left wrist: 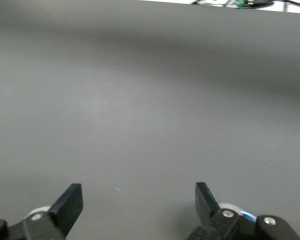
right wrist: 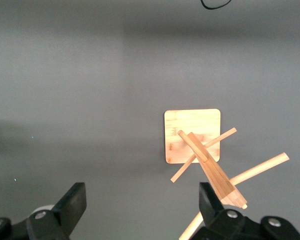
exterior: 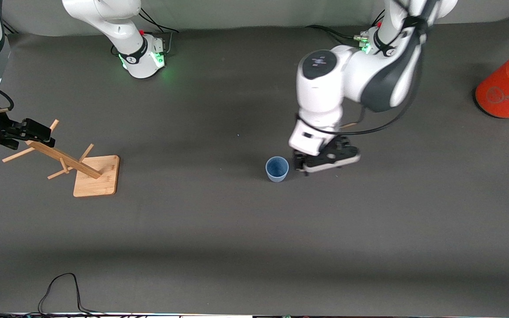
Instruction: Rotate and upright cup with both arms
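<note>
We see white arms (exterior: pixel 325 88) with dark grey joint bands, black cables, green-lit bases (exterior: pixel 148 59), and seemingly silver screws on black fingers (left wrist: pixel 70 205).

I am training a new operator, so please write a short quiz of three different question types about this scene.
1. True or false: the cup stands upright, its opening facing up.
2. Which gripper is beside the cup? A) left gripper B) right gripper
3. Fill in: the right gripper is over the wooden ____.

Key:
1. True; its inside shows from above.
2. A; it is open, with nothing between its fingers in the left wrist view.
3. Rack; a post with pegs on a square base, toward the right arm's end of the table. This gripper is open too.
</note>
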